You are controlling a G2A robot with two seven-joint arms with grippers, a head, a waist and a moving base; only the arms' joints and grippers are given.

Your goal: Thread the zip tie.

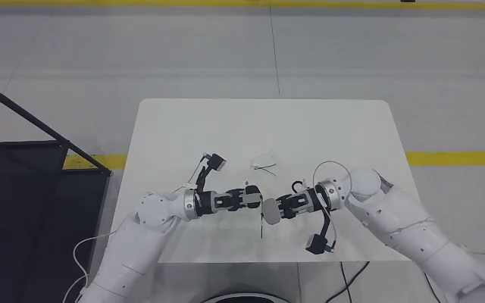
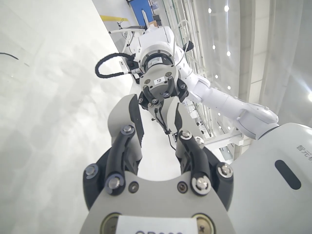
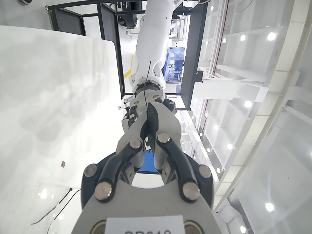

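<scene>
The right pincer (image 3: 148, 113) is clamped shut on a thin black zip tie (image 3: 147, 86), gripping it between its dark pads so that a long, straight length sticks out past the fingertips. From above, this right pincer (image 1: 270, 210) is held over the white counter (image 1: 189, 129), on the robot's side of the spare zip ties (image 1: 265, 163) that lie loose on the surface. The held zip tie (image 1: 261, 227) points away from those spares, toward the robot.

The left pincer (image 2: 153, 108) has its jaws spread wide and holds nothing. It also sits on the robot's side of the spare zip ties (image 3: 64, 197). From above, the left pincer (image 1: 255, 199) faces the right one almost tip to tip. Whether the two touch cannot be told.
</scene>
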